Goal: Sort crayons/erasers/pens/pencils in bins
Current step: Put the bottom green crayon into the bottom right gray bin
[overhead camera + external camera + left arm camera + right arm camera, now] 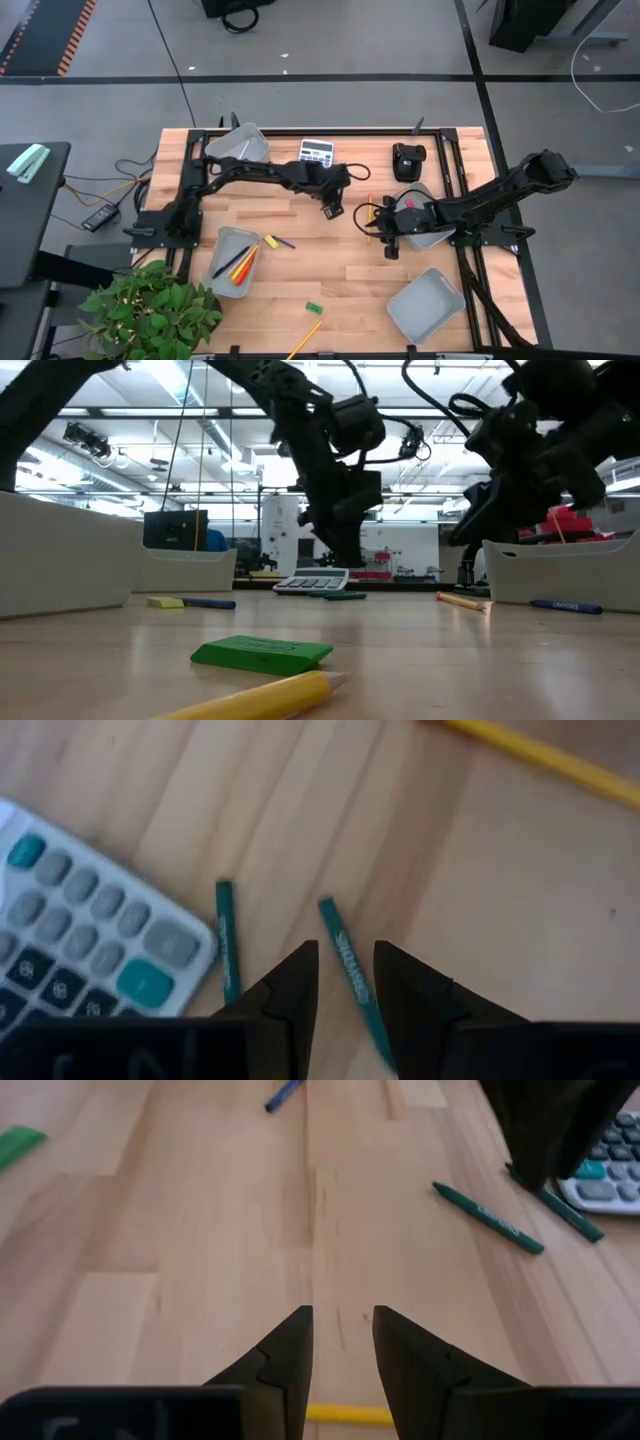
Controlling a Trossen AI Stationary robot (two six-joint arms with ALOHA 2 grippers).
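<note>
Crayon [350,970], the green one lying on the wood between the fingers of our left gripper [345,995], looks light, stiff and rather slick, so we would pinch it across its middle; its long axis runs straight out ahead of the half-open, empty fingers, beside a second green crayon [227,940] and the calculator [80,930]. Our right gripper [343,1355] hangs part-open and empty above bare wood, a yellow stick [350,1414] just under it.

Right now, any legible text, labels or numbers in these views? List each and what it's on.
None reads clearly.
Green crayon between the left hand's fingers: printed wording, too blurred to read.
Second green crayon: printing, illegible.
Calculator: key markings blurred.
Blue crayon by the bin: white print, too small.
</note>
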